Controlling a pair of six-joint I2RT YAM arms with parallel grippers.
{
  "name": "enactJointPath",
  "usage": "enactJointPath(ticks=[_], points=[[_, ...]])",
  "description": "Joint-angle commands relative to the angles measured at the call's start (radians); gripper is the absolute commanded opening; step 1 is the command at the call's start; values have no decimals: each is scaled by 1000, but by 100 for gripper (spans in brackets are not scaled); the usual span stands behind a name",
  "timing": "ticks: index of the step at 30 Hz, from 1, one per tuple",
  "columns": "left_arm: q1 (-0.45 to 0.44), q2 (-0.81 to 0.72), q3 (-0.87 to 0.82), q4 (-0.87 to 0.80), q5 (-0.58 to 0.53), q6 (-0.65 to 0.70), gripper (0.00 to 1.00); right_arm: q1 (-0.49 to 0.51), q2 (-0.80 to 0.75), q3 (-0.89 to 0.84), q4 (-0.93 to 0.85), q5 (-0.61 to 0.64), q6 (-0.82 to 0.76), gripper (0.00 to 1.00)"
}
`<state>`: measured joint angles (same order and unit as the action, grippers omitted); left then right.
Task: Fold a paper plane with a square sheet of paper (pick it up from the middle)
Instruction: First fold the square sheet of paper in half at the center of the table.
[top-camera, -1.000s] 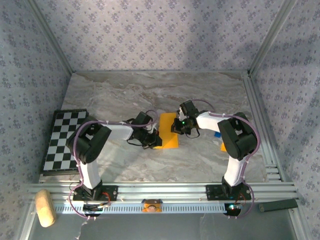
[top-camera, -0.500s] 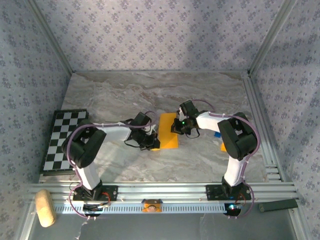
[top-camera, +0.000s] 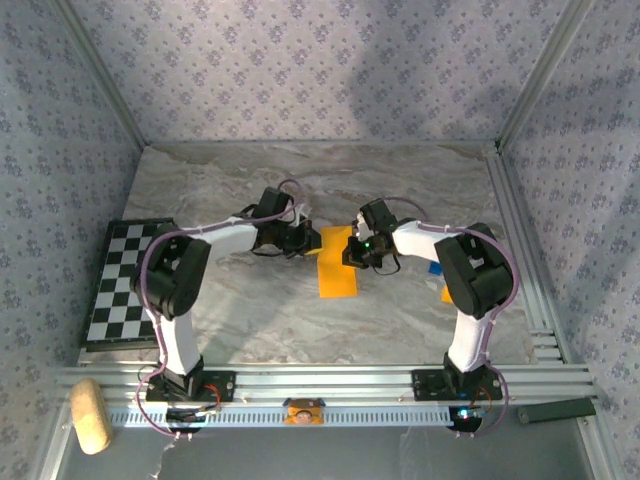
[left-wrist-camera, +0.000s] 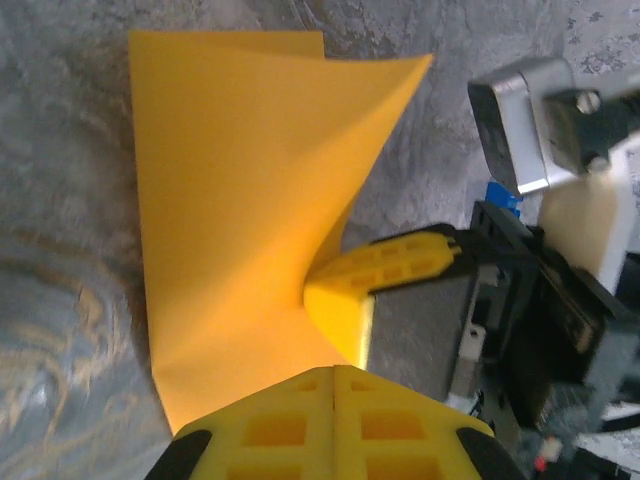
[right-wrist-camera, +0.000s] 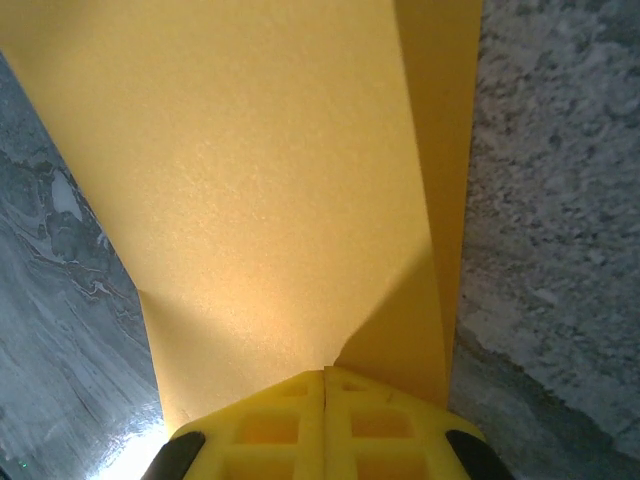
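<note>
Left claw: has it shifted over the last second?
Yes. The left claw moved away from the front rail toward the back wall, shut and empty.

I counted one orange-yellow sheet of paper (top-camera: 338, 272) - a single folded piece - and one worktop (top-camera: 400, 190). There was one chequered board (top-camera: 125, 285), one tan block (top-camera: 90, 415), one small blue item (top-camera: 435, 268), one tiny orange bit (top-camera: 446, 293), one dark bar (top-camera: 555, 410), and two arms - left arm (top-camera: 215, 238), right arm (top-camera: 425, 240).
</note>
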<state>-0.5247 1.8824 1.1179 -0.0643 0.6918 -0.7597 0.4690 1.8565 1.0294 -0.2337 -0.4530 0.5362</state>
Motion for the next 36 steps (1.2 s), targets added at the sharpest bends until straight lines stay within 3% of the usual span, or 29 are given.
enactJointPath(ticks=[1,20,31,36], points=[[-8,52,32,30,31,-20,4,-6,61,-17,-140,57,-31,0],[0,179,61,-108,-75,31,3,-3,66,-10,-163,80,-27,0],[7,181,190,-143,-19,59,8,-4,67,-8,-165,82,-31,0],[19,220,207,-170,-45,73,8,-3,69,-9,-164,82,-30,0]])
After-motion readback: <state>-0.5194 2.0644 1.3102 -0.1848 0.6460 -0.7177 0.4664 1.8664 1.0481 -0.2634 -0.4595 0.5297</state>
